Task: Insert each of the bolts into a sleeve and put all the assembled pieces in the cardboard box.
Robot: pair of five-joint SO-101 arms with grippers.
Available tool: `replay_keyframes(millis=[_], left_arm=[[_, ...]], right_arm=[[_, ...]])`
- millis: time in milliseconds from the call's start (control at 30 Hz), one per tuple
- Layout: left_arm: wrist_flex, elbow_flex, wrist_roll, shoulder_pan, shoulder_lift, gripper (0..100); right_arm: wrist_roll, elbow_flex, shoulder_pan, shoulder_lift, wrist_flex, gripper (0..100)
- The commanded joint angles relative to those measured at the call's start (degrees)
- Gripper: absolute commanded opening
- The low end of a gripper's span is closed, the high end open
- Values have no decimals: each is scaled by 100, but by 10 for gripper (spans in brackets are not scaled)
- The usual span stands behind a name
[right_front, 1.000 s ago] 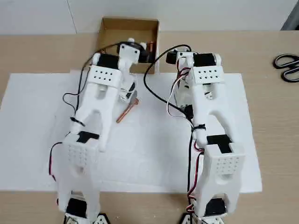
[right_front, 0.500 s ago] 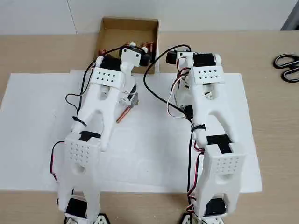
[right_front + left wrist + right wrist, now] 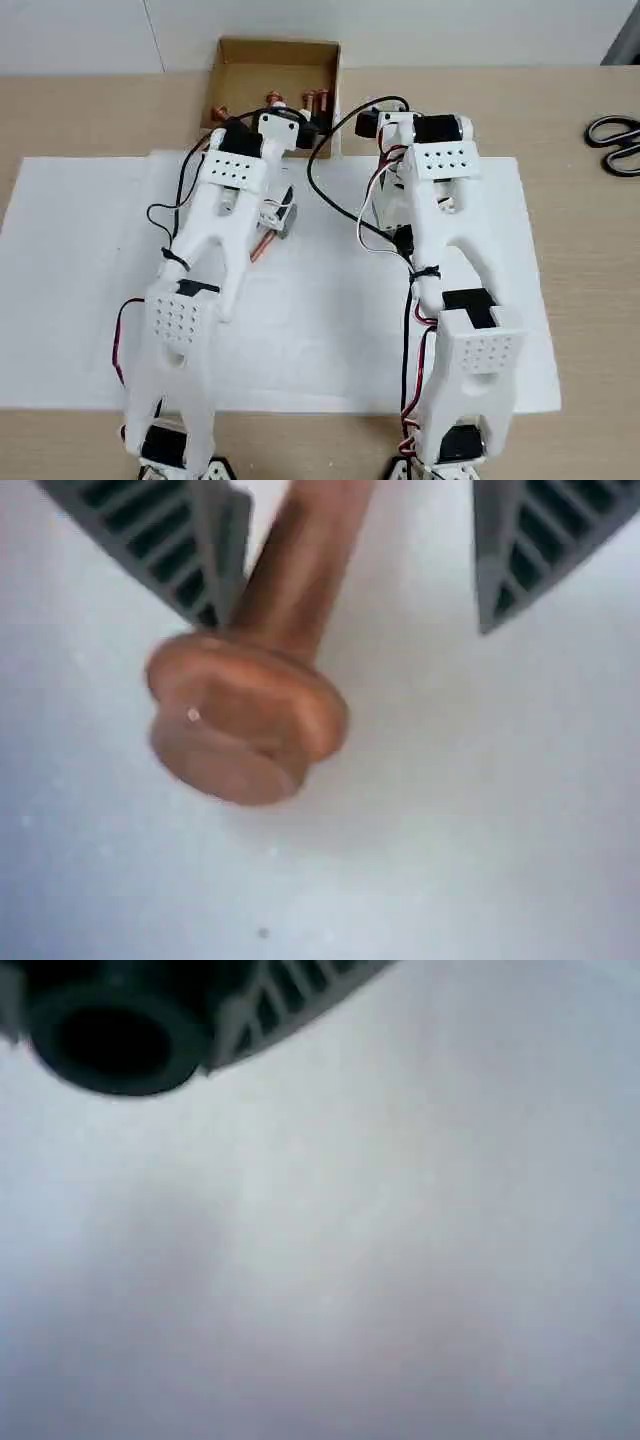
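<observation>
A copper bolt (image 3: 245,720) with a flanged head lies on the white paper (image 3: 330,330), its shaft running up between the grey fingers of my left gripper (image 3: 350,620). That gripper is open: one finger touches the shaft, the other stands apart. From above, the bolt (image 3: 262,247) pokes out below the left gripper (image 3: 283,218). My right gripper holds a black sleeve (image 3: 110,1040) just above the paper, its open end facing the camera. The cardboard box (image 3: 232,60) at the back holds several copper pieces (image 3: 312,100).
Black scissors (image 3: 615,140) lie at the table's far right edge. The right arm (image 3: 440,160) stands over the paper beside the left one, with black cables (image 3: 330,190) looping between them. Bare paper stretches toward the front between the arm bases.
The left arm has drawn back from the box, uncovering the pieces inside, and its gripper has settled over the bolt's shaft. The right arm has kept still.
</observation>
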Motion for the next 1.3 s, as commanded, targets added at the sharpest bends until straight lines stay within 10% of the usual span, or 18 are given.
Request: replay_keyframes(millis=[0,733,1267], left_arm=[[-79,-198,26,141,-26,89],[695,-1376,53,308,-123,7],[686,1112,519,325,-3842,6]], right_arm=[[18,18,13,-409,48,4],[70,62,4,-470,66,5],[53,835,-4,-3582,136,4]])
